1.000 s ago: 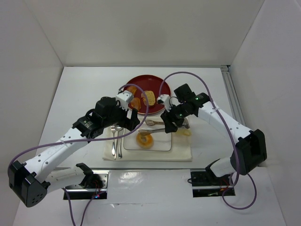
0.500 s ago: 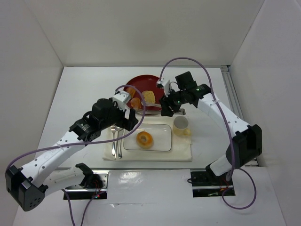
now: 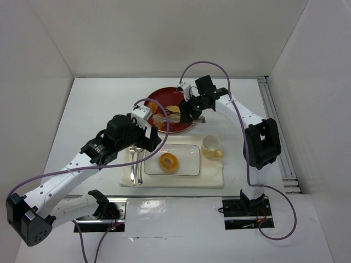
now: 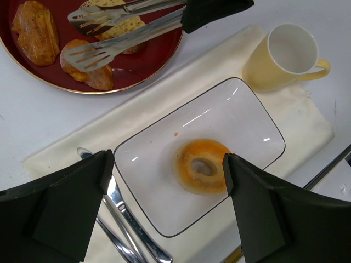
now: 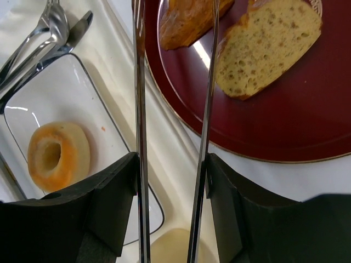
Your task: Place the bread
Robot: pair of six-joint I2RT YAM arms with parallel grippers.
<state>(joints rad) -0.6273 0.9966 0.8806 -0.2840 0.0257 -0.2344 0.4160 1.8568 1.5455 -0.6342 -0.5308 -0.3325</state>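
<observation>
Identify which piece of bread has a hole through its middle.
The golden ring-shaped roll, alone on the white rectangular plate. The pieces on the red plate are solid, with no hole.

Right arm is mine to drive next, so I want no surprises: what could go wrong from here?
1. The tongs, held by the right gripper, reach over the red plate among other bread pieces; closing or dipping may drag one off.
2. The left gripper hangs open above the roll on the white plate; a drop could knock it.
3. The cup stands beside that plate, and a swinging arm may clip it.
</observation>
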